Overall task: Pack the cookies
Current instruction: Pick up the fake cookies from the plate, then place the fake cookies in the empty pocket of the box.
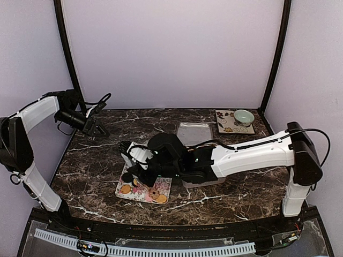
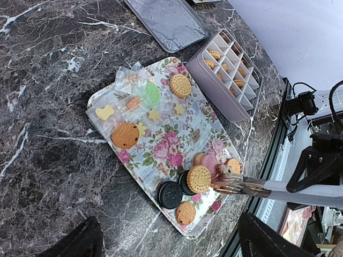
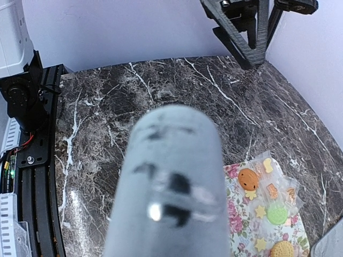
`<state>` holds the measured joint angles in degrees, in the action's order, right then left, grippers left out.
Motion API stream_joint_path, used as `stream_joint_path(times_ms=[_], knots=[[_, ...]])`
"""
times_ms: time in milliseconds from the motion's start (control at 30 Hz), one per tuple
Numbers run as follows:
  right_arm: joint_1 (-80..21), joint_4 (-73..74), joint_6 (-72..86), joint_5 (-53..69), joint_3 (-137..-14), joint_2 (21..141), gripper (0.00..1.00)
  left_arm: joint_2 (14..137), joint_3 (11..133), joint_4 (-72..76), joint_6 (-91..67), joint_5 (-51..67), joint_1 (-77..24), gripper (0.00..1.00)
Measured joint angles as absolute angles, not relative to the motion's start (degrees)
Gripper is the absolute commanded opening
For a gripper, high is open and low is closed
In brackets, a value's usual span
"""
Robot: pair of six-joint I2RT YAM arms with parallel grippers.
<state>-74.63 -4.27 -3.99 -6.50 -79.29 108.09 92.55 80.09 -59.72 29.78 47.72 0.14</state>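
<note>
Over the tray, right arm outstretched

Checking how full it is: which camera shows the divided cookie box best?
Left wrist view: the divided box sits unobstructed, cookies in several compartments. In the top external view the right arm covers most of it; the right wrist view doesn't clearly show it.

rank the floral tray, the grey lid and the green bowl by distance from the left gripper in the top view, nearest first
1. floral tray: near side, left of centre, closest to the left gripper, which hangs at the far left.
2. grey lid: far side, centre, further right.
3. green bowl: far right corner, farthest.
</note>
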Motion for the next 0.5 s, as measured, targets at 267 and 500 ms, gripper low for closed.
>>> stream_joint_path(times_ms=[267,500], knots=[[-70.4,-2.7,-3.7,-6.7,-75.3,97.4,0.06,92.6,80.1,-59.8,29.8,47.7,0.1,0.9],[-64.2,-2.6,-2.4,-9.2,-65.9,83.6,0.06,92.6,80.1,-59.8,29.8,47.8,0.1,0.9]])
